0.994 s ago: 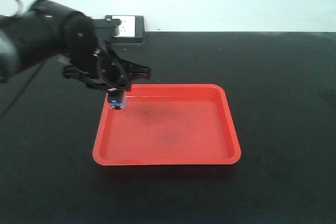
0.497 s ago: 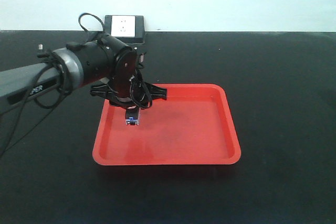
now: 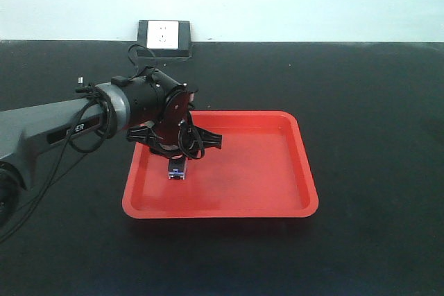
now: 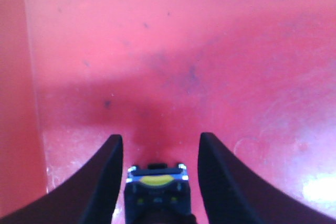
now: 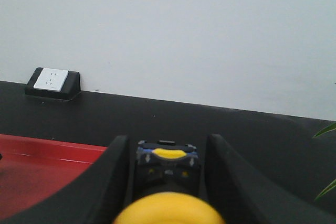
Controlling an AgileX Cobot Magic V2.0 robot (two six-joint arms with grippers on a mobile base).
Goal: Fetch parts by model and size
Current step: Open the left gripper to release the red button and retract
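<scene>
A push-button switch [image 4: 157, 182] with a blue base is clenched between the fingers of the left gripper [image 4: 159, 148]; it is held low over the left part of the red tray [image 3: 277, 171], and its cap is hidden from view. The yellow-capped switch [image 5: 167, 169] is grasped in the right gripper [image 5: 167, 141]; the black table [image 5: 262, 135] and a wall socket [image 5: 51, 80] are seen beyond it.

— Push-button switches, quantity?
— Two: one blue-based switch [image 3: 178, 171], cap hidden; one yellow-capped switch [image 5: 167, 211].
— Trays?
— One red tray [image 3: 222, 211].
— Sundries?
— One socket box [image 3: 165, 36]; one black table [image 3: 374, 102]; one robot arm [image 3: 55, 126] in the front view.
</scene>
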